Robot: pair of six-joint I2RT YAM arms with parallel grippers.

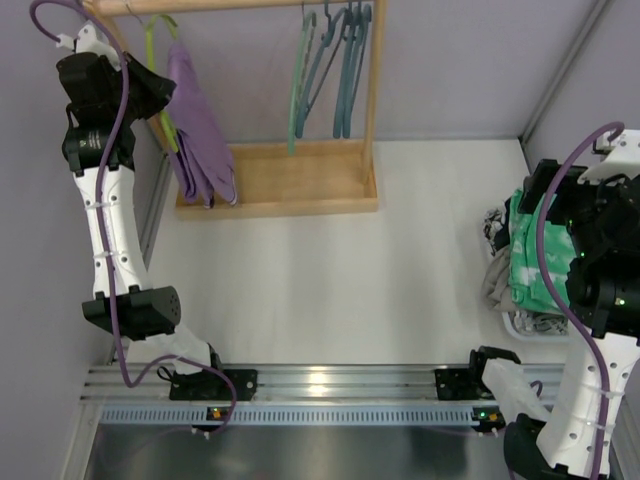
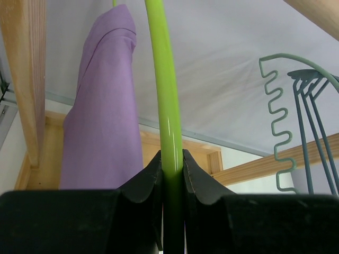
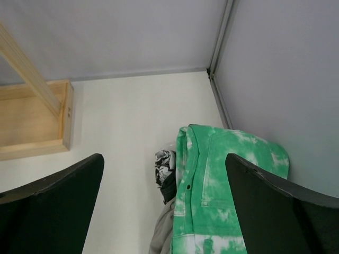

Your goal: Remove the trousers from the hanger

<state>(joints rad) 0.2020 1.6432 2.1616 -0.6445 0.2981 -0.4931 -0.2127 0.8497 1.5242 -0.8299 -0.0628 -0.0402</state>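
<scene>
Two pairs of trousers show, and only one hangs. The lilac trousers (image 1: pixel 200 135) are draped over a lime-green hanger (image 2: pixel 168 100) at the left end of the wooden rack (image 1: pixel 300 185), their lower end reaching down toward the rack's base. The mint-green trousers (image 3: pixel 225 180) lie at the table's (image 1: pixel 350 290) right edge on a grey-and-dark laundry heap (image 3: pixel 165 172), apparently already off their hanger.

The left gripper (image 2: pixel 172 161) is clamped tight on the hanger's green rod, cloth just beside it. The right gripper (image 3: pixel 164 159) stands wide open over the mint-green pair, holding nothing.

The lilac cloth looks soft, light and limp. It should slide easily along the smooth plastic, but it will sag and bunch rather than keep its shape. A pinch on the thick folded edge of the hanging part, away from the rod, looks the surest hold.

The rack's left upright (image 2: pixel 24 79) stands close beside the trousers, and the left arm itself crowds that corner. Empty teal hangers (image 1: pixel 330 70) hang well apart, further right along the same rail.
</scene>
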